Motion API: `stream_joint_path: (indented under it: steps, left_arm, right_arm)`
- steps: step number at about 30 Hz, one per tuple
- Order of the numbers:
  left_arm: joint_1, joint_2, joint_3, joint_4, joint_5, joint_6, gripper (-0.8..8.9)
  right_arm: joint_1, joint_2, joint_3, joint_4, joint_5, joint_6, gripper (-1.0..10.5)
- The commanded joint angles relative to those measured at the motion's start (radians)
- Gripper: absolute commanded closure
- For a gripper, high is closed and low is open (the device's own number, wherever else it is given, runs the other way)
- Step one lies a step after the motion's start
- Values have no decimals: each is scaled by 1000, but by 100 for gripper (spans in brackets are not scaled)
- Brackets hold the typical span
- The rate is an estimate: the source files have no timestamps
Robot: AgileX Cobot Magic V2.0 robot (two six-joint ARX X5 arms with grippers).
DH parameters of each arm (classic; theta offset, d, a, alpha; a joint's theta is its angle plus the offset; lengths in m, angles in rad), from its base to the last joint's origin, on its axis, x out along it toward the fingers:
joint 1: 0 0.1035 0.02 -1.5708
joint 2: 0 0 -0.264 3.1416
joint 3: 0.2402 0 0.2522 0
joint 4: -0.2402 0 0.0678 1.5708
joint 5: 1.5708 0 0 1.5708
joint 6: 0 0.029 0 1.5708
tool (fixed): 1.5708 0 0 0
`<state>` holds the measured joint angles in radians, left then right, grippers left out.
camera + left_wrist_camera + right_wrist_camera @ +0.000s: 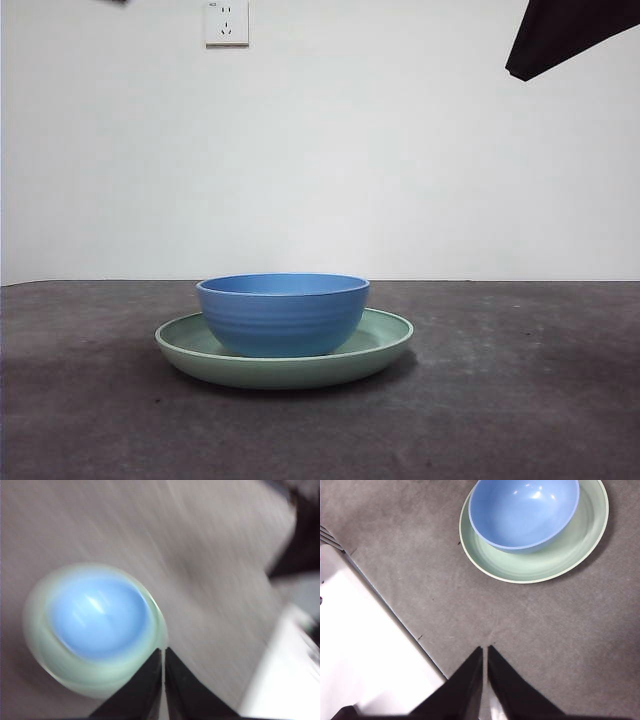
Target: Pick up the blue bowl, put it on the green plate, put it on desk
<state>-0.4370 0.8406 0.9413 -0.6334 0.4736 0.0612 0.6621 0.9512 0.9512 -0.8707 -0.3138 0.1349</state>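
Currently blue bowl [283, 314] sits in green plate [385, 345], clear of both clenched, empty jaws; a careless rim grab could drag the plate.

Blue bowl seated on the green plate, plate on the desk.
Before me, the round, medium-blue bowl [283, 312] with faint ridges on its outer wall stands upright and empty inside the wide, shallow, glossy sage-green plate [385, 343], resting on its floor. That plate lies flat on the dark grey-brown, mottled matte desk [520, 400].
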Motion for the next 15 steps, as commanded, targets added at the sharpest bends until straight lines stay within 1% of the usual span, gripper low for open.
stream_joint_path:
  steps: [1, 4, 8, 11, 15]
  left_arm:
    - [56, -61, 10, 133, -54, 27, 804]
    - [153, -144, -6, 270, -99, 39, 804]
    - [287, -256, -74, 420, -119, 68, 804]
    - [368, -341, -158, 494, -163, 83, 804]
    - [430, -443, -293, 522, -252, 84, 804]
  right_arm:
    - [10, 8, 19, 10, 0, -9, 938]
    - [10, 8, 19, 10, 0, -9, 938]
    - [10, 8, 19, 10, 0, -9, 938]
    - [10, 8, 19, 10, 0, -9, 938]
    - [10, 8, 19, 10, 0, -9, 938]
